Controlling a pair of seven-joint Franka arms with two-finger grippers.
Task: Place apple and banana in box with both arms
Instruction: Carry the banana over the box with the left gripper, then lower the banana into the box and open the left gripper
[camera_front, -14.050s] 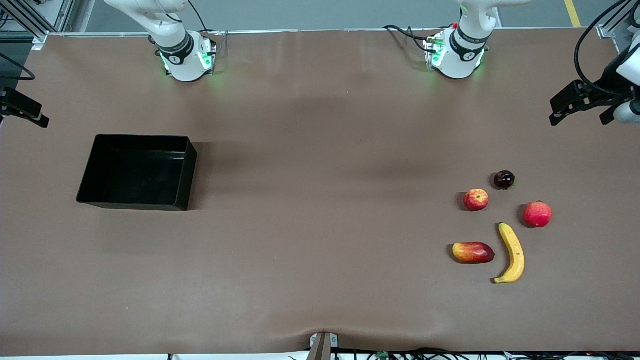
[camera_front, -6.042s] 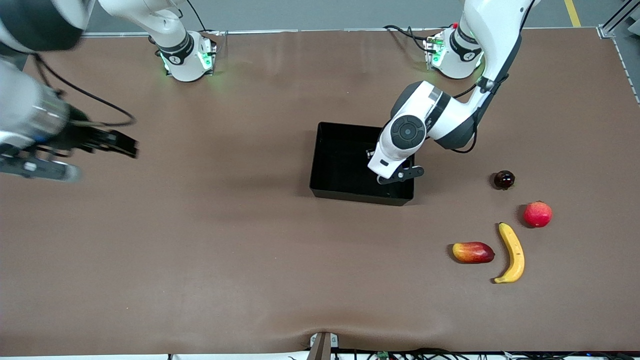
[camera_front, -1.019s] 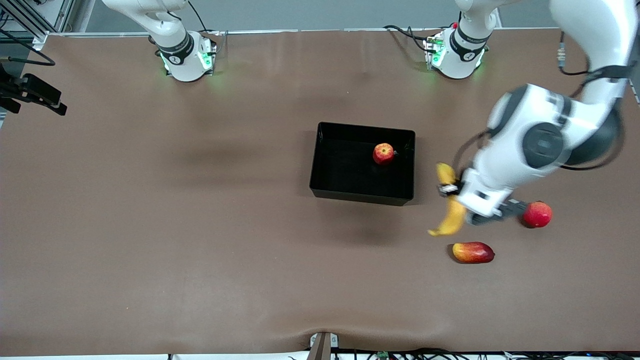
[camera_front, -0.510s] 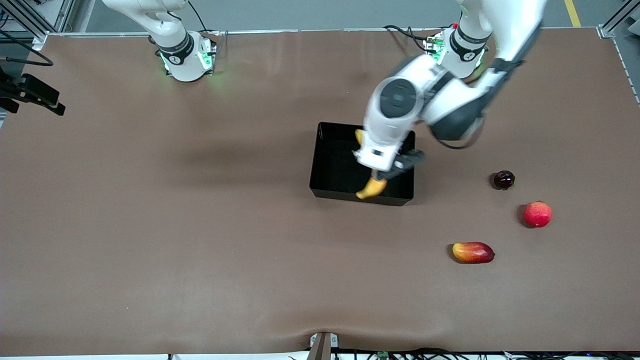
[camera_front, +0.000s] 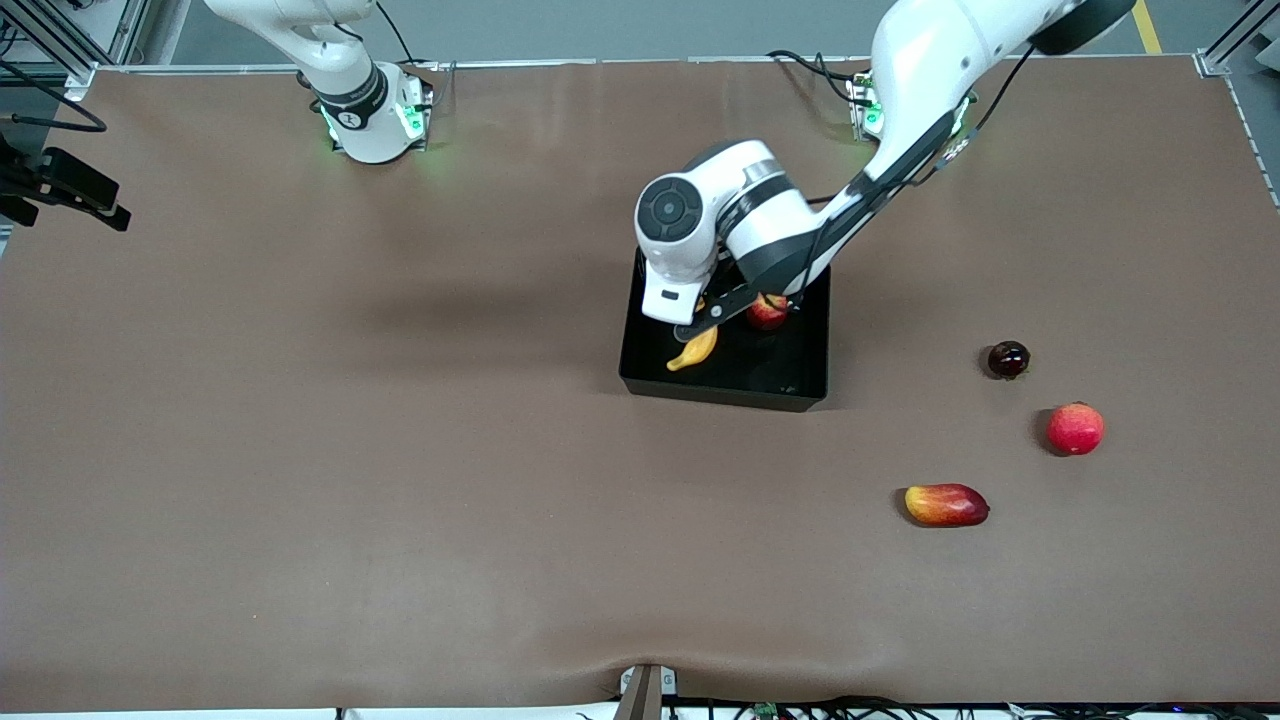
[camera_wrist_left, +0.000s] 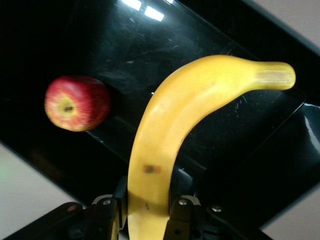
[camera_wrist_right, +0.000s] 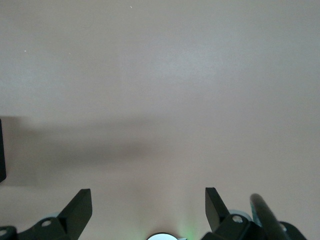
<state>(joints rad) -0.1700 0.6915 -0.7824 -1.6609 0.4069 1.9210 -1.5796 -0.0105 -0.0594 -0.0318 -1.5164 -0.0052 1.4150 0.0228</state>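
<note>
The black box (camera_front: 722, 393) stands mid-table. The red apple (camera_front: 768, 312) lies inside it, partly covered by the left arm. My left gripper (camera_front: 702, 322) hangs over the box's inside, shut on the yellow banana (camera_front: 694, 350), which points down toward the floor of the box. In the left wrist view the banana (camera_wrist_left: 170, 125) sticks out from between the fingers of the left gripper (camera_wrist_left: 145, 212), above the box floor (camera_wrist_left: 150, 40), and the apple (camera_wrist_left: 76, 103) lies apart from it. My right gripper (camera_front: 75, 190) waits open over the right arm's end of the table, with nothing in the right gripper (camera_wrist_right: 148, 207).
Three fruits lie toward the left arm's end of the table: a small dark fruit (camera_front: 1008, 359), a pinkish-red round fruit (camera_front: 1076, 428) and a red-and-yellow mango-like fruit (camera_front: 946, 505), which is nearest the front camera.
The left arm has swung the banana from above the table near the loose fruits to over the box, then further toward the right arm's end of it. The right arm has not moved lately.
</note>
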